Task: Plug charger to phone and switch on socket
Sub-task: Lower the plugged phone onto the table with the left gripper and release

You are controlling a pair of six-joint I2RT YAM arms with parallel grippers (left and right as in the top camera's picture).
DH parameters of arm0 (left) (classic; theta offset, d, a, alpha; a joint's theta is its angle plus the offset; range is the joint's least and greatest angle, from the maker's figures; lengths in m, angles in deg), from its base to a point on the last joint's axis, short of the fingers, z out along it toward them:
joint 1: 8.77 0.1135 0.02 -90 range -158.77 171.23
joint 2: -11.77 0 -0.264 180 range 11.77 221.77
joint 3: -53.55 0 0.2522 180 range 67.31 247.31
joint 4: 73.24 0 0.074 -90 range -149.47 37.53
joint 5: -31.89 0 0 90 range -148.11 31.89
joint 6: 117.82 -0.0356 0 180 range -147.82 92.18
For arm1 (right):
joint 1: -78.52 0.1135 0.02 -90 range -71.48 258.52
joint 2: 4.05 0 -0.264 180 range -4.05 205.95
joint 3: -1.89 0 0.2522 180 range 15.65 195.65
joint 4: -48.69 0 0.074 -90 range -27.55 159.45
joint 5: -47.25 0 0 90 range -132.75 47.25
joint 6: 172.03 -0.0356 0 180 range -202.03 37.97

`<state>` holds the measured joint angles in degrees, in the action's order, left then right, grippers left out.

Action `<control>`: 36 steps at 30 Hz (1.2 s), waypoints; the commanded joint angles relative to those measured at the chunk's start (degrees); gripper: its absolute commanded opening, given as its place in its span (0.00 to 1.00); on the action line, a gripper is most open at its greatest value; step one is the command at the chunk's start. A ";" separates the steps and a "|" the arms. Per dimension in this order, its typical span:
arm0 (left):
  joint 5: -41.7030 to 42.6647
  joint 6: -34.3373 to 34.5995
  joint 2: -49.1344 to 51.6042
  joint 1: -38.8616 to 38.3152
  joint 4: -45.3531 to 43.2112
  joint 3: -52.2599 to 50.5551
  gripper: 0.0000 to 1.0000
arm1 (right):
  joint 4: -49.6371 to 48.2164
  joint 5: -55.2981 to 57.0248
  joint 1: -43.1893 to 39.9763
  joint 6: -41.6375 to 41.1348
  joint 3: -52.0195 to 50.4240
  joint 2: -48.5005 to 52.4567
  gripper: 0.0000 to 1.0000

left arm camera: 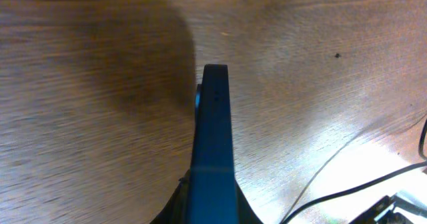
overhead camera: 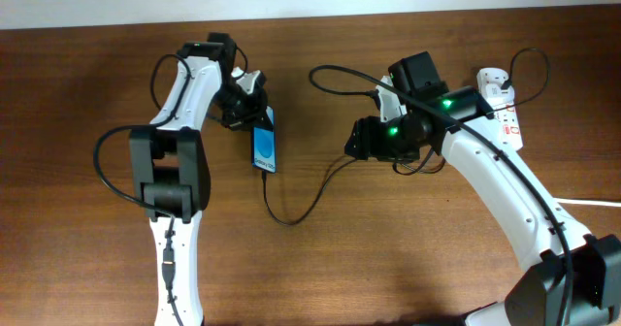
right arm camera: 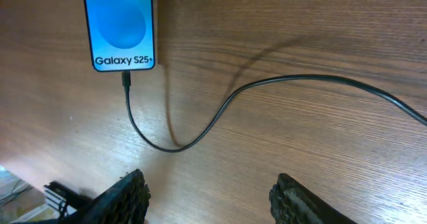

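Note:
The phone [overhead camera: 264,147] lies near the table's middle left, its blue screen reading "Galaxy S25+" in the right wrist view [right arm camera: 122,25]. My left gripper [overhead camera: 246,111] is shut on the phone's far end. The left wrist view shows the phone edge-on [left arm camera: 215,117] between the jaws [left arm camera: 210,212]. The charger cable [overhead camera: 287,219] curves away from the phone, and its black plug tip [right arm camera: 126,81] sits at the phone's lower edge. My right gripper [overhead camera: 363,142] is open and empty above the table to the right of the phone [right arm camera: 213,201]. The socket [overhead camera: 506,110] lies at the far right.
The socket's thick white cord [overhead camera: 592,202] runs off the right edge. Black robot cables loop around both arms [overhead camera: 107,166]. The charger cable also crosses the wood in the right wrist view [right arm camera: 293,79] and the left wrist view [left arm camera: 347,191].

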<state>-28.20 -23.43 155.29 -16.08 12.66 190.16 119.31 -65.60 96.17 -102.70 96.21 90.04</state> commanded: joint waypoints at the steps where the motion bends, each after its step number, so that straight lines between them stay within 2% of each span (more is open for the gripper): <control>1: -1.49 0.59 0.57 -1.03 0.09 -0.15 0.00 | 0.68 1.73 0.00 0.94 -0.52 -0.07 0.63; 2: -1.49 0.59 0.59 -1.07 0.09 -0.15 0.01 | 0.90 1.75 0.00 0.96 -0.52 -0.07 0.63; 4: -1.90 0.59 0.59 -1.16 -0.17 -0.15 0.10 | 0.85 2.38 0.00 0.96 -0.52 -0.07 0.63; 5: -1.95 0.59 0.59 -1.16 -0.17 -0.15 0.12 | 0.87 2.60 0.00 0.96 -0.52 -0.07 0.63; 6: -3.69 0.57 0.59 -1.18 -0.09 -0.15 0.20 | 0.85 3.10 0.00 0.96 -0.52 -0.07 0.63; 8: -4.50 0.57 0.59 -1.18 0.20 -0.15 0.24 | 0.87 3.50 0.00 0.96 -0.52 -0.07 0.64; 11: -8.17 0.55 0.59 -1.16 0.59 -0.15 0.44 | 0.87 3.65 0.00 0.96 -0.52 -0.07 0.64; 12: -10.88 0.55 0.59 -1.16 0.74 -0.15 0.47 | 0.87 3.65 0.00 0.96 -0.52 -0.07 0.64; 19: -23.61 2.47 0.59 -1.16 1.77 -0.13 0.54 | 1.22 3.65 0.00 2.29 -0.52 -0.07 0.65; 25: -25.46 2.51 0.59 -1.16 1.90 -0.13 0.54 | 1.25 3.65 0.00 2.29 -0.52 -0.07 0.68; 27: -28.20 3.98 0.59 -1.16 2.40 -0.13 0.57 | 1.22 3.91 0.00 2.27 -0.52 -0.07 0.69; 31: -28.20 3.98 0.57 -1.01 2.54 -0.13 0.59 | 1.25 4.31 0.00 2.47 -0.52 -0.07 0.70; 36: -28.22 3.98 -1.31 -0.50 4.70 3.37 0.56 | 1.25 4.31 -0.04 2.47 -0.52 -0.07 0.71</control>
<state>-51.74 -20.42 154.51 -17.70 16.36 191.34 120.56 -62.04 96.17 -100.86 96.21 90.04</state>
